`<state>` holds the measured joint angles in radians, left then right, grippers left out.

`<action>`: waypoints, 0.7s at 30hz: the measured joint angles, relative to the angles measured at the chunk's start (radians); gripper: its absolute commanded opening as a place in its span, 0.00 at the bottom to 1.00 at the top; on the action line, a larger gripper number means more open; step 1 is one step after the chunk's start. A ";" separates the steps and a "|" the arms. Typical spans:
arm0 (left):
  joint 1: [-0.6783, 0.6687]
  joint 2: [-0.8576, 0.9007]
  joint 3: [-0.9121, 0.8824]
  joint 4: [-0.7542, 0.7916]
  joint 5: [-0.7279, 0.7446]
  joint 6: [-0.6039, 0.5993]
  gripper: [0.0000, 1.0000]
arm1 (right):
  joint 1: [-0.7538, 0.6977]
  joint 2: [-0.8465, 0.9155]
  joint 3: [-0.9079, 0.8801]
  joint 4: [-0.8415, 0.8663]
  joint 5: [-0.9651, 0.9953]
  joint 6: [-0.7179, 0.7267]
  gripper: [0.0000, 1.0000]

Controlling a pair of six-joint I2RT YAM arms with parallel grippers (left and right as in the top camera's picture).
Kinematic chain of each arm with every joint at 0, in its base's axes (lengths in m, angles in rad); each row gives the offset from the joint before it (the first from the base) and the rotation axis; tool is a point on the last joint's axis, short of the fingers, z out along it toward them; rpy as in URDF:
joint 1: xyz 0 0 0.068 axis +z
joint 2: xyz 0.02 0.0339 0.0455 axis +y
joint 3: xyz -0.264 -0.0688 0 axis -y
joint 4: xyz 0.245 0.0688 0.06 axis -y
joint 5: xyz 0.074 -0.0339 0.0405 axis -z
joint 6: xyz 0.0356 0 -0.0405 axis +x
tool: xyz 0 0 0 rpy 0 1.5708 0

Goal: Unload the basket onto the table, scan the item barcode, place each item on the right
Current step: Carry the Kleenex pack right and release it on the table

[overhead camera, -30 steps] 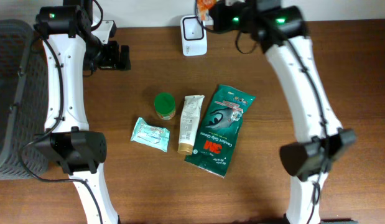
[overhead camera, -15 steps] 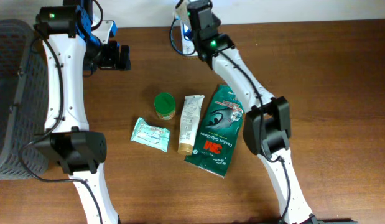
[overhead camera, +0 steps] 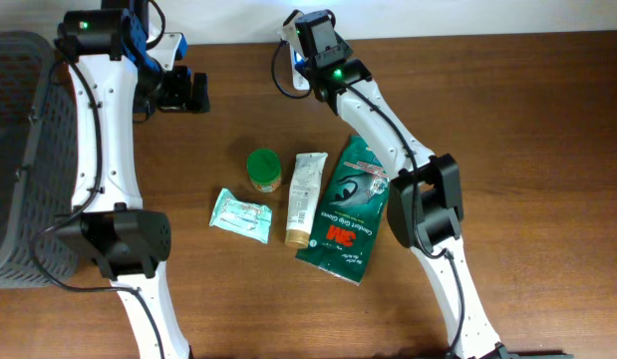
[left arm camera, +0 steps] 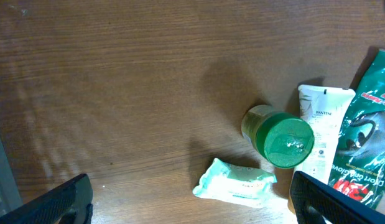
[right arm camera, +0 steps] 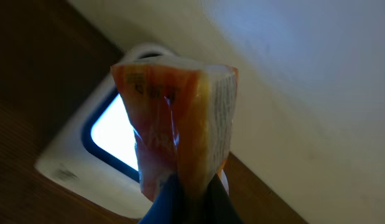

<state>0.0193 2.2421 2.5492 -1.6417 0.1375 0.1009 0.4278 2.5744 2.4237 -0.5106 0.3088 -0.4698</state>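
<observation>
Wooden table (overhead camera: 547, 120); right hand (right arm camera: 183, 194) holds orange packet (right arm camera: 173, 118).

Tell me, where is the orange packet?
In the right wrist view, the orange packet is pinched by the right gripper, just in front of the white scanner.

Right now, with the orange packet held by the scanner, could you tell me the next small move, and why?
Probably rotate the orange packet slowly. The right tool is shut on it in front of the scanner's lit window, yet no barcode is visible, so it may not face the window.
</observation>
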 measured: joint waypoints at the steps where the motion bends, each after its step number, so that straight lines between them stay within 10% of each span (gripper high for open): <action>1: 0.000 0.000 0.000 -0.001 0.000 0.000 0.99 | -0.003 -0.031 0.000 -0.053 -0.033 0.071 0.04; 10: 0.000 0.000 0.000 0.001 0.000 0.000 0.99 | -0.227 -0.570 0.015 -0.621 -0.356 0.507 0.04; 21: 0.000 0.000 0.000 0.000 0.000 0.000 0.99 | -0.730 -0.600 -0.223 -0.990 -0.467 0.632 0.05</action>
<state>0.0193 2.2421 2.5492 -1.6421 0.1375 0.1013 -0.3023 1.9739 2.2009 -1.5002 -0.1577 0.1619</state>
